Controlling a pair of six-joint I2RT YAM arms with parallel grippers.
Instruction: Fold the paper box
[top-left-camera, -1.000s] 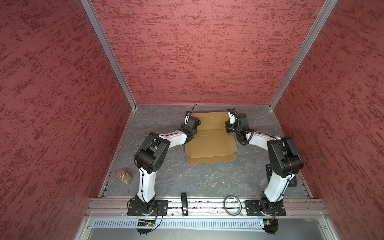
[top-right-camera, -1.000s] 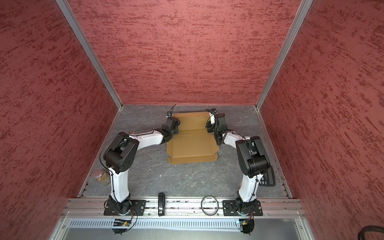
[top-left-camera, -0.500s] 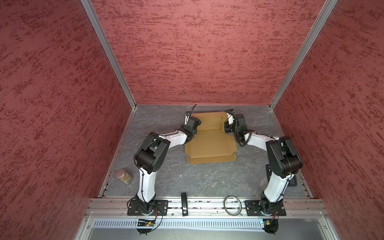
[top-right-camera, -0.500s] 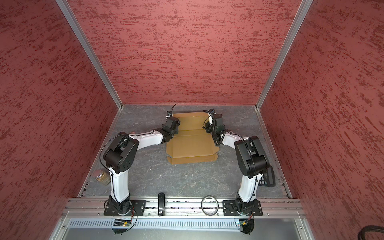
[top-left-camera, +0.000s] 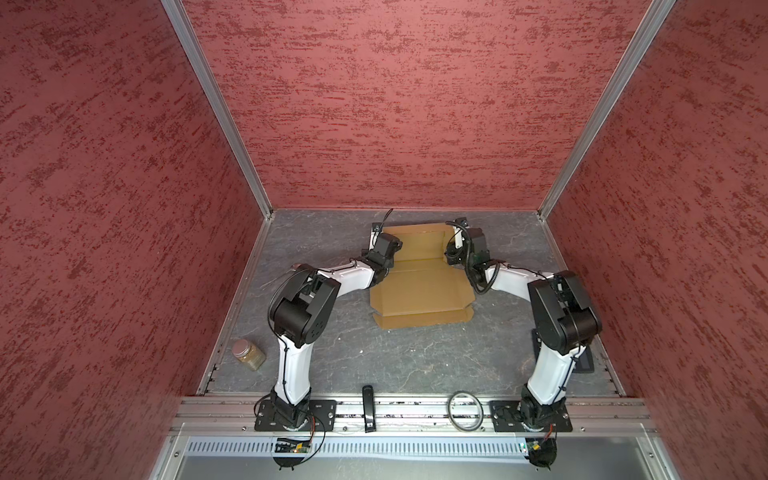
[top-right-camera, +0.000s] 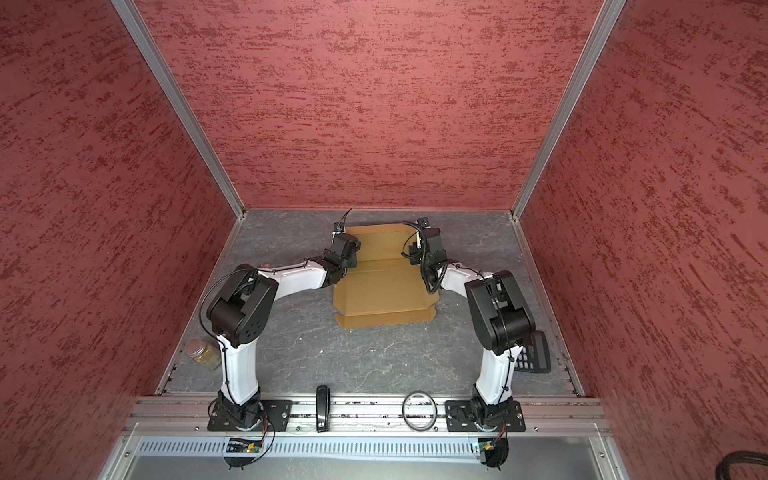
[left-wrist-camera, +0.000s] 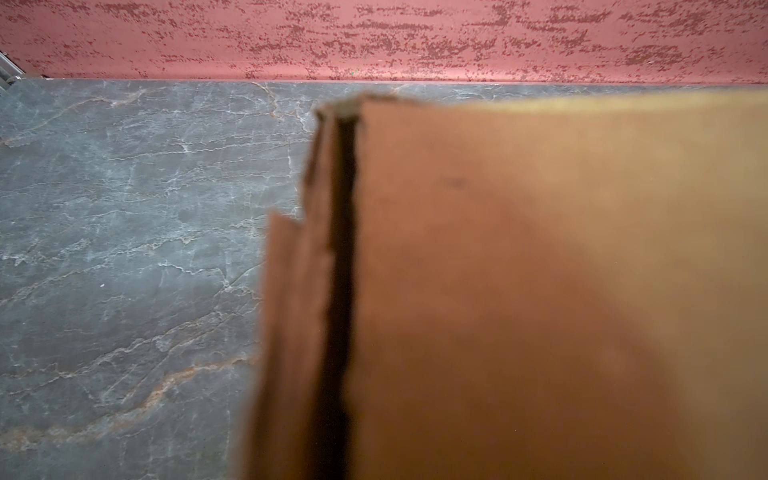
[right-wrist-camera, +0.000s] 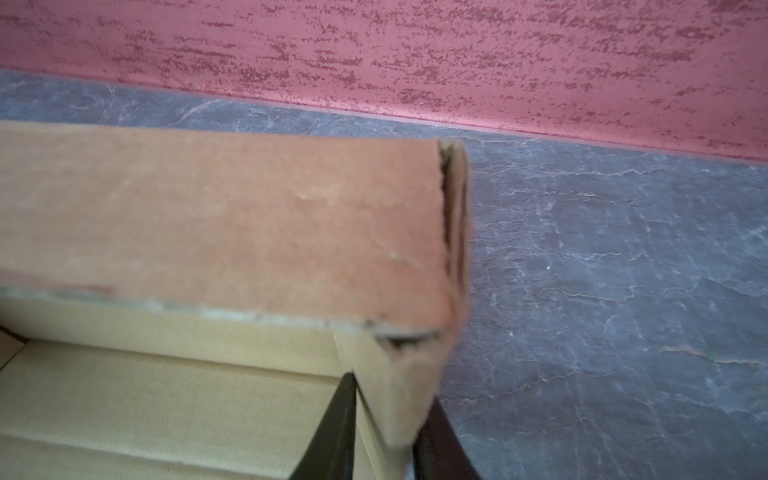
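Brown corrugated cardboard, the paper box (top-left-camera: 419, 286) lies toward the far edge of the grey marbled table (top-left-camera: 374, 353), midway between its side edges, as both top views show. Its far part stands folded up into low walls, while the near panel and front flap lie flat on the table.

The left pincer (top-left-camera: 388, 243) sits at the box's far left corner, jaws together. The left wrist view is filled with blurred cardboard (left-wrist-camera: 540, 291) and does not show whether any of it is pinched.

The right pincer (right-wrist-camera: 384, 436) is partly open around the end of the right wall, with dark fingers (right-wrist-camera: 332, 428) on either side.

A lidded jar (top-left-camera: 248, 354) stands near the table's near left corner. A calculator (top-right-camera: 534, 353) lies by the right edge, partly behind the right arm. Both are well apart from the box.
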